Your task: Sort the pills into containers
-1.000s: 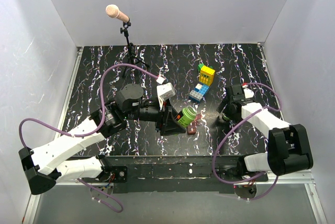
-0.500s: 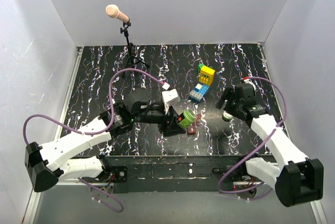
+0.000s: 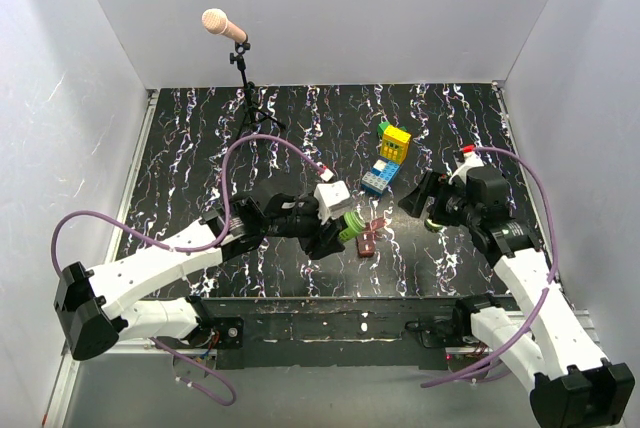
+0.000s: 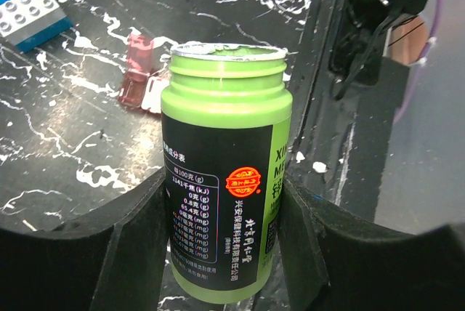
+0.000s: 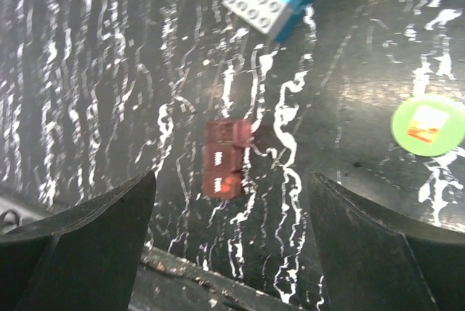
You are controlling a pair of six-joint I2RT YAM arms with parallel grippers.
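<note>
My left gripper (image 3: 338,231) is shut on the green bottle (image 3: 348,227). The bottle is tipped, with its mouth toward the red-brown box (image 3: 370,236). In the left wrist view the uncapped bottle (image 4: 225,144) stands between my fingers (image 4: 145,238), with the box (image 4: 138,71) on the table beyond it. My right gripper (image 5: 231,231) hangs open above the box (image 5: 224,158), which lies on the table with its flap lid open. No pills show clearly. The right gripper (image 3: 418,204) is to the right of the box.
A yellow-and-blue toy brick stack (image 3: 388,160) lies behind the box. The round green cap (image 5: 429,123) rests on the table to the box's right. A microphone on a stand (image 3: 222,24) rises at the back left. White walls close in the table.
My left arm has stretched out and tipped the bottle flatter, mouth toward the box. My right arm has swung forward and left toward the box, jaws a little wider.
</note>
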